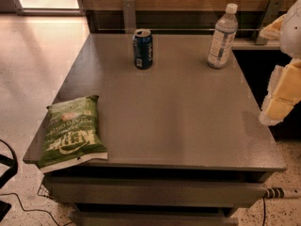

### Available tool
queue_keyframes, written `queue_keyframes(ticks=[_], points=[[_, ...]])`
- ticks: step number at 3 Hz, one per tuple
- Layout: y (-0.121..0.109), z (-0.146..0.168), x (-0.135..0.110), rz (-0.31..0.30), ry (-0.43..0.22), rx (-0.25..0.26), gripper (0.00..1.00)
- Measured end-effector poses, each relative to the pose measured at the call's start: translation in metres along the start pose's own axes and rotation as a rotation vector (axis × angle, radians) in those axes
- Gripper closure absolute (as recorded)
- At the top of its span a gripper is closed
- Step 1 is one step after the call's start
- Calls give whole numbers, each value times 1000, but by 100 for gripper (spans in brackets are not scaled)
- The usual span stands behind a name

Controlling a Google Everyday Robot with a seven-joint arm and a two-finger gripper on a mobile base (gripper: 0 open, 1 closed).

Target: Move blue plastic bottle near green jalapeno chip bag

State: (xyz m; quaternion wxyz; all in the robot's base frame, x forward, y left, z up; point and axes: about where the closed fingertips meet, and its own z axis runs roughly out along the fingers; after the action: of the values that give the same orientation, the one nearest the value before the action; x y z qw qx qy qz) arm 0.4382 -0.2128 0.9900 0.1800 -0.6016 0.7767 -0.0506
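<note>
Dim warm light; claw (280, 97) at right

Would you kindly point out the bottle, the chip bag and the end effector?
bottle (222, 37): camera view, label.
chip bag (71, 132): camera view, white lettering.
end effector (284, 81): camera view, right edge, yellow body.

Blue plastic bottle (222, 36) upright back-right, green jalapeno chip bag (71, 132) flat front-left, tool (278, 102) at right edge.

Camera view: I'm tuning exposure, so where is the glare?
In the camera view, the floor top left is washed out by glare; the table shows a dull sheen; the claw, at the right edge, is brightly lit.
</note>
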Motion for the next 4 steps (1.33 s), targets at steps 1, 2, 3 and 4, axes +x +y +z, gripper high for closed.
queue_keyframes(ticks=[1,2,3,4], points=[[0,0,0,0,0,0,0],[-10,-1,0,19,-36,12,0],[-55,-5,10,109,-222,72,0],[-97,-10,20,177,-438,116,0]])
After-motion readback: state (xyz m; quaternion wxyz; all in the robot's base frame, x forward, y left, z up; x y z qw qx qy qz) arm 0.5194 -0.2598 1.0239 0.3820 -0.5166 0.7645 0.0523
